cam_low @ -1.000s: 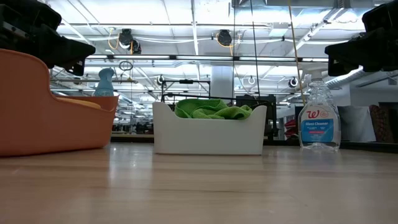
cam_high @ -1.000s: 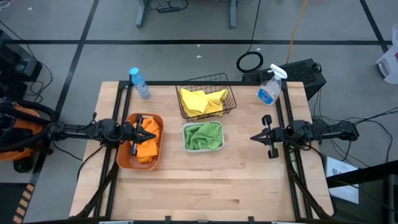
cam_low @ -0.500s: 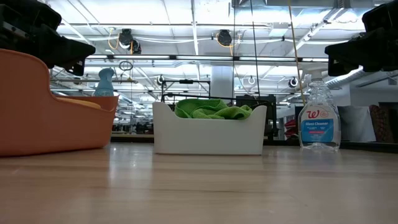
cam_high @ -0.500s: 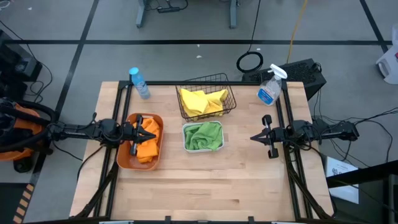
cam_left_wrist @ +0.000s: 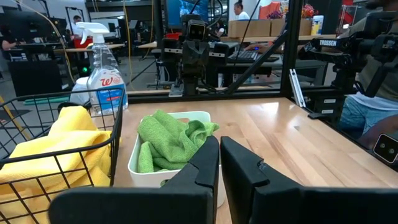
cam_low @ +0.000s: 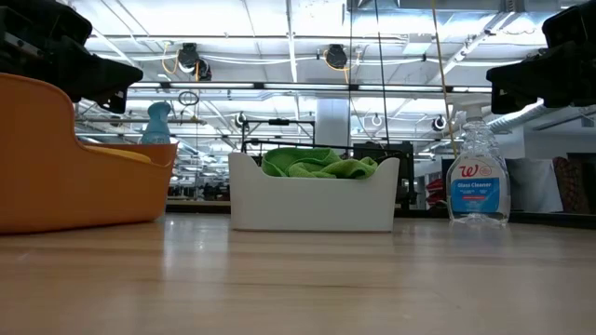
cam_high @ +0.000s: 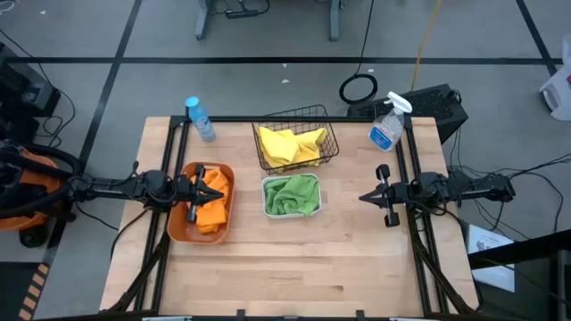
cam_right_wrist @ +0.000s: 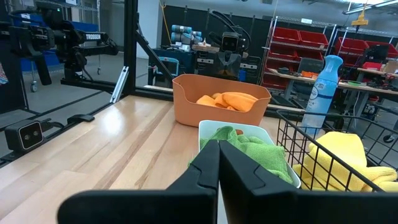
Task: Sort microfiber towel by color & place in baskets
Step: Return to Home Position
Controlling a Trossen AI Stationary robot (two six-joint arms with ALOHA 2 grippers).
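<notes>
Left pincer above orange tub and right pincer stay unmoved.

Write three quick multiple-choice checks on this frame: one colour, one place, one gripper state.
1. The towel in the black wire basket is: A green; B orange; C yellow.
2. The left gripper hangs over: A the white bin; B the orange tub; C the wire basket.
3. The right gripper is: A wide open; B shut, empty; C shut on a towel.
Key: 1 C, the yellow towel shows through the mesh. 2 B, the high view puts it above the tub's orange towels. 3 B, the right wrist view shows its fingers together with nothing between.
</notes>
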